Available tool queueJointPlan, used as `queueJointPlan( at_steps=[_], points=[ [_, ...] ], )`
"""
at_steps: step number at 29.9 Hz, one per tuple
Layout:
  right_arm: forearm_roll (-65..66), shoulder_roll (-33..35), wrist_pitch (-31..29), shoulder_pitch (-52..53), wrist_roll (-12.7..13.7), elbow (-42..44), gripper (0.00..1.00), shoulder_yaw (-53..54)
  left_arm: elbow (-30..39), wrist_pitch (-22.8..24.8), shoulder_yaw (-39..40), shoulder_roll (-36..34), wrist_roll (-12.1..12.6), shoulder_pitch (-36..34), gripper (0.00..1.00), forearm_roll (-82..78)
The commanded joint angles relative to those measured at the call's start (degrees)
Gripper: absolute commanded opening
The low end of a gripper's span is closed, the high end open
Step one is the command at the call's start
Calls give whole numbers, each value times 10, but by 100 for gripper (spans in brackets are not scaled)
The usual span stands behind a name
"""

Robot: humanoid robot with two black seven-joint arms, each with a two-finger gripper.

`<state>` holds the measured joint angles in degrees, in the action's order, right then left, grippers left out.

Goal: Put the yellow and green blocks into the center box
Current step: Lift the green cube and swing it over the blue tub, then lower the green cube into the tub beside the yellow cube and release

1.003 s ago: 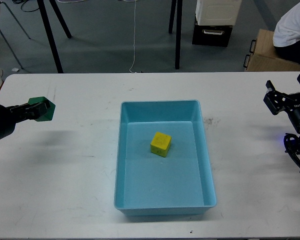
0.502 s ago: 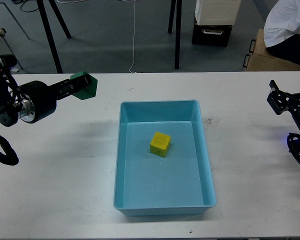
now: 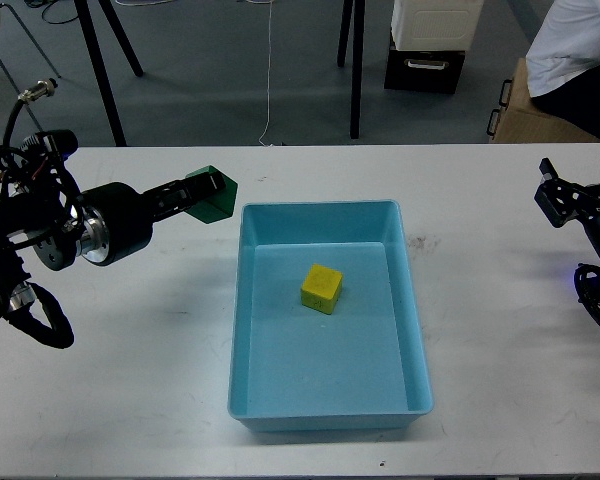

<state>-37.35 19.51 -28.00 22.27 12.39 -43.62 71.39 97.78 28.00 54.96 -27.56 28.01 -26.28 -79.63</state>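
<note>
The yellow block (image 3: pixel 320 288) lies on the flat bottom of the light blue tray (image 3: pixel 325 411), a little behind its middle. My left gripper (image 3: pixel 205 196) is shut on the dark green block (image 3: pixel 215 197) and holds it above the table, just left of the tray's back left corner. My right gripper (image 3: pixel 580 200) sits at the right edge above the table, far from the tray. It is dark and its two fingers stand open.
The white table (image 3: pixel 130 400) carries only the tray. Behind it stand black stand legs (image 3: pixel 355 70), a white box on a black case (image 3: pixel 432 40), a cardboard box (image 3: pixel 525 105) and a seated person (image 3: pixel 580 50) at the back right.
My left arm has swung right with the green block, from the table's left edge to just beside the tray's back left corner. The yellow block and right arm have stayed put.
</note>
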Motion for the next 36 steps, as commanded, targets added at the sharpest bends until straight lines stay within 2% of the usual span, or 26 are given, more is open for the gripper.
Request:
queueJointPlan(
  at_steps=[1, 11, 23, 29, 34, 36],
  points=[
    [0, 0, 0, 1, 0, 0, 99, 0, -2, 0, -29, 21, 0, -3, 44, 14],
    [0, 1, 0, -1, 1, -1, 99, 1, -6, 0, -51, 28, 0, 1, 46, 40],
    [0, 3, 0, -1, 1, -2, 99, 1, -6, 0, -122, 40, 0, -5, 49, 45],
    [0, 6, 0, -2, 1, -2, 99, 1, -6, 0, -123, 40, 0, -6, 65, 53],
    [0, 6, 0, -2, 1, -2, 99, 1, -5, 0, -121, 44, 0, -5, 94, 52],
    [0, 6, 0, -2, 1, -2, 99, 1, -6, 0, -119, 51, 0, -5, 99, 52]
  ],
)
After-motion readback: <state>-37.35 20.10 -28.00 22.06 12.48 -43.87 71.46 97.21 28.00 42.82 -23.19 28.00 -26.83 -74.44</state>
